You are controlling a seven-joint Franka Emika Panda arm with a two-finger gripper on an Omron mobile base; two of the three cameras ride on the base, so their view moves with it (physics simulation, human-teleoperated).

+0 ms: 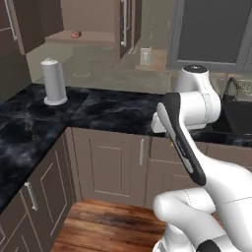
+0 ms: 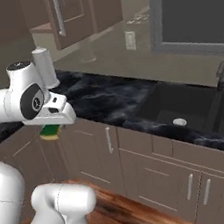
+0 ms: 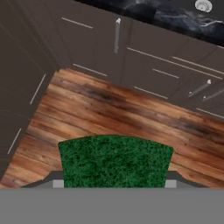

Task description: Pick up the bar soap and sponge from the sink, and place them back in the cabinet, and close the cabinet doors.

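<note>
The sponge (image 2: 50,132), green on top with a yellow layer beneath, hangs under the hand over the floor in front of the counter. My gripper (image 2: 50,126) is shut on it. In the hand view the sponge (image 3: 115,161) spans the gap between the fingers. The orange-pink bar soap (image 1: 76,34) lies on the shelf of the brown wall cabinet (image 1: 83,37). The cabinet doors (image 1: 125,27) stand open. The black sink (image 2: 168,97) lies to the right, with a silver drain (image 2: 179,121) in its near basin.
A white paper towel roll (image 1: 54,81) stands on the black marble counter (image 1: 113,110) below the cabinet. A dark faucet (image 2: 221,75) rises behind the sink. Base cabinets (image 2: 142,170) and a wooden floor (image 3: 131,113) lie below the hand. A dark window (image 2: 195,6) is above the sink.
</note>
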